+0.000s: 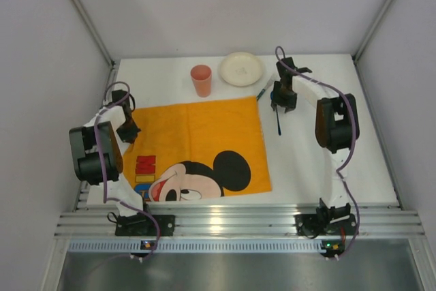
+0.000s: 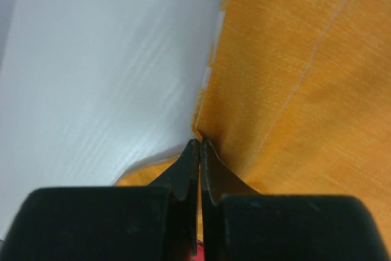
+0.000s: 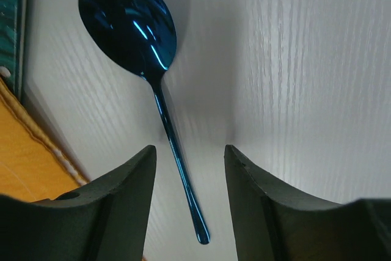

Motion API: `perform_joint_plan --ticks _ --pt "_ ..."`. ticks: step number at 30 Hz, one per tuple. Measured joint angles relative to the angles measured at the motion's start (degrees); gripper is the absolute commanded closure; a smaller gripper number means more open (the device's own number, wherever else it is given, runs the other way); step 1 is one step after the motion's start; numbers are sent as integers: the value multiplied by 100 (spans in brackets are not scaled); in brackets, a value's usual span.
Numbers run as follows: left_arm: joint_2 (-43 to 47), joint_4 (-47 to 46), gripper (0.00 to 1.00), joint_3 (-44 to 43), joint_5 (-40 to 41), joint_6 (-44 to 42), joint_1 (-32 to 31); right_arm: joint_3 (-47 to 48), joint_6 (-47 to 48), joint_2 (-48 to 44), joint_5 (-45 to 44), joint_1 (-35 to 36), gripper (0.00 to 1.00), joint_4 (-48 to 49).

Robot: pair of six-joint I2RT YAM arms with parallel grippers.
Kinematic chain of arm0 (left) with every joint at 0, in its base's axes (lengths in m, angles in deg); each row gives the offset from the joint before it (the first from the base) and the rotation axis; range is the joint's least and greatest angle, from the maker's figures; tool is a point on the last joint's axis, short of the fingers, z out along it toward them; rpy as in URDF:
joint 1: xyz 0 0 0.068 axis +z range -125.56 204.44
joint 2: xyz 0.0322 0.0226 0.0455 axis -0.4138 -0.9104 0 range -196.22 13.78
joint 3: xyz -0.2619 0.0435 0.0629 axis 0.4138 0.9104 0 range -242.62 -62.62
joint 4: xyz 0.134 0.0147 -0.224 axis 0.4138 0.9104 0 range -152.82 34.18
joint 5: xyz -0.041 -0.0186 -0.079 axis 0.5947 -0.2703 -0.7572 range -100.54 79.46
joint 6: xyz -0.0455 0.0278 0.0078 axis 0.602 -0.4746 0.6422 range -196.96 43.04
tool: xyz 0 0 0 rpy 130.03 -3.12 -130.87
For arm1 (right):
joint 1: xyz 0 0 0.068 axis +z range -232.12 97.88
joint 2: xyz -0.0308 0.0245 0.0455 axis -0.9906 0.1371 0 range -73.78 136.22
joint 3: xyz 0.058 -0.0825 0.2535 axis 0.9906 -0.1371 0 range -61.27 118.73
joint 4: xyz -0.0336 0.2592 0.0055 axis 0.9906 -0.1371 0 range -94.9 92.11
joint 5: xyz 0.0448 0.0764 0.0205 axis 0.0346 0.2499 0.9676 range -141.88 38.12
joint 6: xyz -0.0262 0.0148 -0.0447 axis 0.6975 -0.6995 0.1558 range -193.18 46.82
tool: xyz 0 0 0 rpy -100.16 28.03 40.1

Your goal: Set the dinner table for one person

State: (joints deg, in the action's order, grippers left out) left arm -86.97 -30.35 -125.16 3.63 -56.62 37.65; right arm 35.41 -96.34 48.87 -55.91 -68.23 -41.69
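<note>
The dinner table lies flat under my arms, with its long axis going left to right. Near its left side my left gripper is pressed together and pinches the edge of the orange mat. Farther, right of the mat, my right gripper is about half spread, one jaw on each side of the blue spoon handle, not closed on it.

Dinner table bears mat, cup, plate, spoon.
</note>
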Motion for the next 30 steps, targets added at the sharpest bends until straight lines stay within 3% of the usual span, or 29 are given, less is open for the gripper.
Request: perform_joint_plan --ticks 6,8,10,12,16,30 --pt "39 254 100 -15 -153 120 -245 966 22 640 -463 138 57 -37" --pt "39 356 99 -52 -149 127 -245 1176 48 789 -608 186 65 -61" --pt "42 442 87 -107 -122 131 -245 1340 87 953 -728 249 79 -52" --pt "55 527 75 -168 -85 160 -243 1399 98 990 -831 310 86 -59" --pt "98 680 65 -321 4 205 -243 1392 105 1008 -975 389 100 -55" --pt "210 859 36 -501 26 262 -243 1198 105 839 -1370 442 100 -238"
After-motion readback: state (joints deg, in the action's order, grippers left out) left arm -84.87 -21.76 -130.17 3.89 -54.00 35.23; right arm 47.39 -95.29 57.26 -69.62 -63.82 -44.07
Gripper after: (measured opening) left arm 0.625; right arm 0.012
